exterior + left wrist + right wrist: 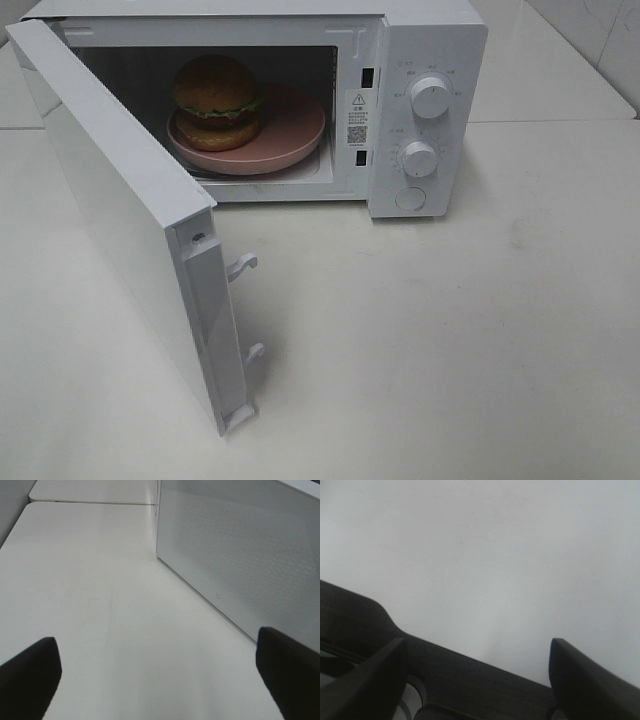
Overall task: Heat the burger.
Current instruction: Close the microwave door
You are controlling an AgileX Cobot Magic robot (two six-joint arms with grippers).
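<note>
Risks, big to small:
- Microwave sits at the table's far edge with nothing bracing it. A hard shove on the door could slide or twist the whole box.
- Door stands wide open, swung out toward the table's near-left corner. I'd say it needs closing before any heating. A push close to the hinge barely moves it, and a push on a bad arc lets the finger skate off the smooth face.
- Pink plate lies well inside the cavity, so clearance looks fine, but a slam could jolt it.
- Burger stands upright on the plate's left part. It's a tall stack, so a jolt could tip the bun.
- Upper knob and lower knob are small and smooth, so a slip or a grab at the wrong one is possible.
- Latch hooks sit on the door's free edge. On an off-square close they miss their slots and the door bounces back.

Views:
- High camera shows the oven, burger and controls, but neither gripper.
- Left wrist alone shows a dotted mesh panel, which I take for the door's outer face, near the left gripper. Jaws are spread about full and hold nothing.
- Right wrist shows bare table, plus a black band and white-and-black hardware along the bottom and lower left. Right gripper has jaws wide apart and empty. With no oven in that view, I can't place it relative to the knobs.
</note>
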